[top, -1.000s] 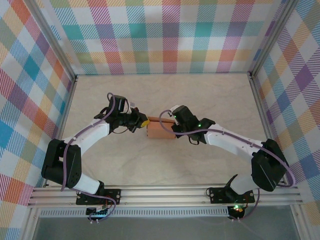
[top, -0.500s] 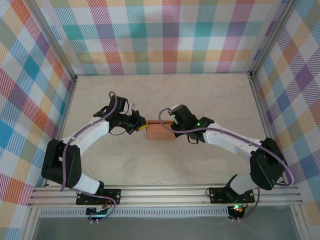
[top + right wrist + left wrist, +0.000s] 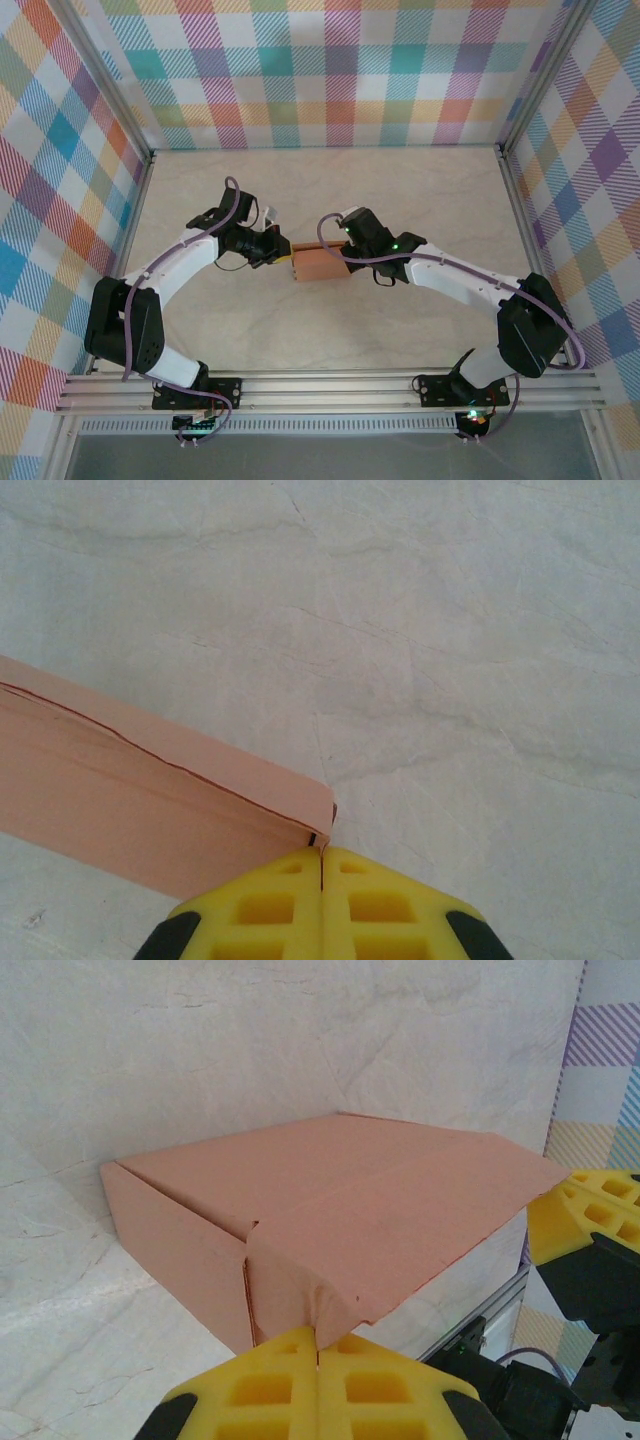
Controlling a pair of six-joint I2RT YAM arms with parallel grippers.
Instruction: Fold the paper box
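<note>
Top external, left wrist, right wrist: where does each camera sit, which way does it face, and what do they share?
Top external: above and behind the bases, looking down at the table; both arms, left hand and right hand flanking the paper box.
Left wrist: on the left arm, facing along its shut fingers against a box flap; right hand at right.
Right wrist: on the right arm, looking down past its shut fingers at a box corner.
Shared: all see the box.
</note>
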